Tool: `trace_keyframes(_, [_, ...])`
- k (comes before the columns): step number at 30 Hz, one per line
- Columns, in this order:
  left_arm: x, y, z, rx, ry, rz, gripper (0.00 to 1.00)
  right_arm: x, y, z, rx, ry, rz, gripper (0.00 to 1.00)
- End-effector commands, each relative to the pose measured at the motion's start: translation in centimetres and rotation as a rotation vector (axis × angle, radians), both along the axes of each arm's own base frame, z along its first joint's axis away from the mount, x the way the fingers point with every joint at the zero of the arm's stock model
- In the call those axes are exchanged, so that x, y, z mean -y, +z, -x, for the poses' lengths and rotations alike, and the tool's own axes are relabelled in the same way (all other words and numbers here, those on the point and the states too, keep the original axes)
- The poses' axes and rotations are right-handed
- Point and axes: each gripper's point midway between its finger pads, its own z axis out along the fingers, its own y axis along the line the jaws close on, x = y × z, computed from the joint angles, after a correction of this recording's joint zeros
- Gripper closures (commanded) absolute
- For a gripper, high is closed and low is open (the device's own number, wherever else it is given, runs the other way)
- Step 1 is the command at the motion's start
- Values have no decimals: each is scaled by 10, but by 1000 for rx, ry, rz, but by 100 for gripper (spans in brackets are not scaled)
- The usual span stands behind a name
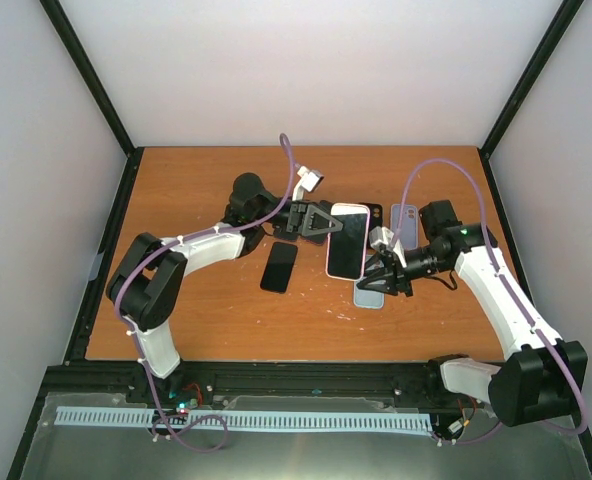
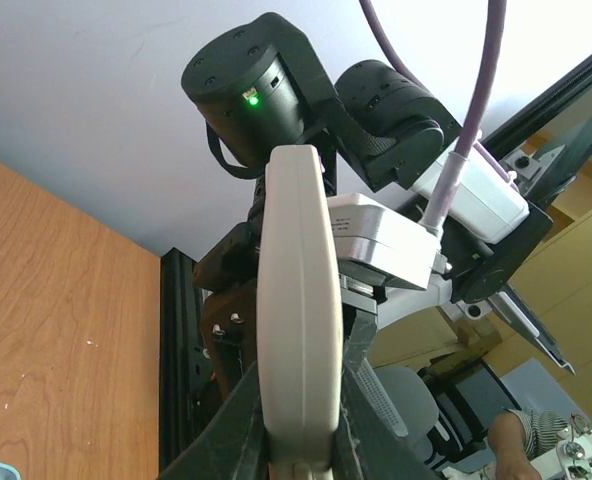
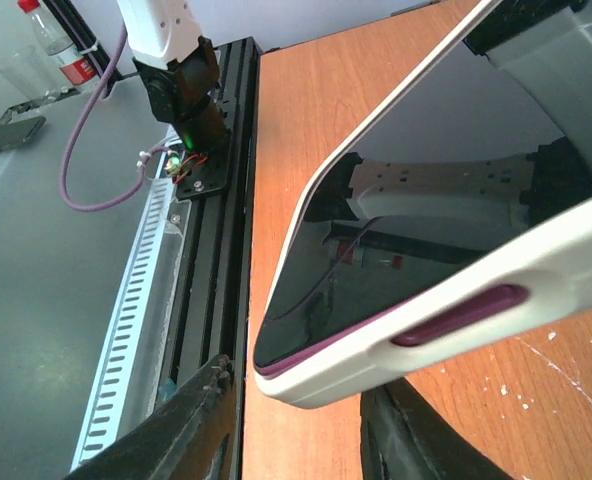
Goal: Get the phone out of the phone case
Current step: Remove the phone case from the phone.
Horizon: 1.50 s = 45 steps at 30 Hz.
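Observation:
The phone, dark screen up in a white case with a purple rim, lies slanted above the table middle. My left gripper is shut on the case's far end; in the left wrist view the white case edge is pinched between the fingers. My right gripper is open at the phone's near right corner. In the right wrist view the screen and case corner hang between the spread fingers, with a gap on the left side.
A bare black phone lies flat left of the cased one. A light blue case lies under the right gripper. A lavender case and a dark item lie behind it. Black frame rails border the table.

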Motion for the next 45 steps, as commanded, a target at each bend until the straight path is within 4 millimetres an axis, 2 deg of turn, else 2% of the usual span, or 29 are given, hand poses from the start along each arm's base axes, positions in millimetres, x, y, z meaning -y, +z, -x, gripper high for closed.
trace_keyframes(1, [-5, 22, 6, 95, -7, 59, 100, -4, 10, -6, -19, -12, -35, 66])
trace_keyframes(8, [-9, 23, 16, 91, -56, 61, 100, -7, 4, -21, -64, -25, -28, 72])
trace_keyframes(14, [-14, 24, 24, 78, -93, 69, 100, -7, -6, -42, -80, -95, 6, 74])
trace_keyframes(29, [-4, 12, 35, 52, -133, 50, 100, -11, 11, -83, -121, -223, -19, 69])
trace_keyframes(38, [13, -1, 46, 52, -172, 8, 100, -7, 43, -111, -102, -302, -90, 60])
trace_keyframes(45, [24, -16, 47, 31, -186, -29, 100, -5, 86, -117, -134, -251, -225, 57])
